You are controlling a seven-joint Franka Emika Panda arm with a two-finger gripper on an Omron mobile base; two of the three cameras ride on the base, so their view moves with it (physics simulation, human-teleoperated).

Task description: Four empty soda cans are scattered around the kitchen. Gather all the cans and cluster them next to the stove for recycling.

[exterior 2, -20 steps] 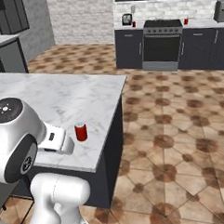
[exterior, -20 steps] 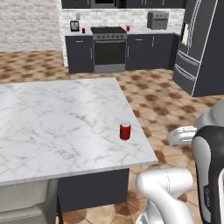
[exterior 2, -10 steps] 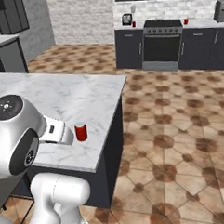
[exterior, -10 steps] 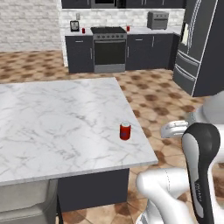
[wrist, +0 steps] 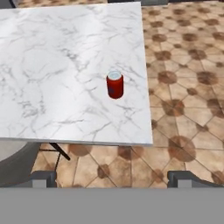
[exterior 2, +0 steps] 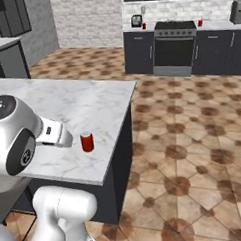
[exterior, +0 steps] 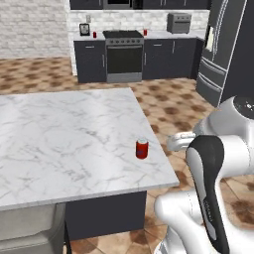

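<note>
One soda can (exterior: 142, 148) is seen standing upright on the white marble island top (exterior: 59, 139), near its right edge and towards the front right corner, with bare marble all around it. From the hand camera the same can (wrist: 115, 85) is looked down on, its silver top up, close to the island's edge beside the tiled floor (wrist: 183, 78). Two more red cans (exterior: 94, 34) (exterior: 145, 32) are seen on the far counter, one at each side of the stove (exterior: 122, 54); they appear again in the right base view (exterior 2: 143, 25) (exterior 2: 200, 22) flanking the stove (exterior 2: 174, 47). A toaster (exterior: 178, 22) is set further along that counter, and a dark refrigerator (exterior: 225, 47) stands at the right.

The gripper (wrist: 114, 178) is spread wide, with its two fingertips (wrist: 43, 177) far apart and nothing between them; it is held short of the island, well apart from the can.

Compared with a second ago, the can is found unmoved and the scene unshifted; only the arm's upper links have been swung round at the island's right side.
</note>
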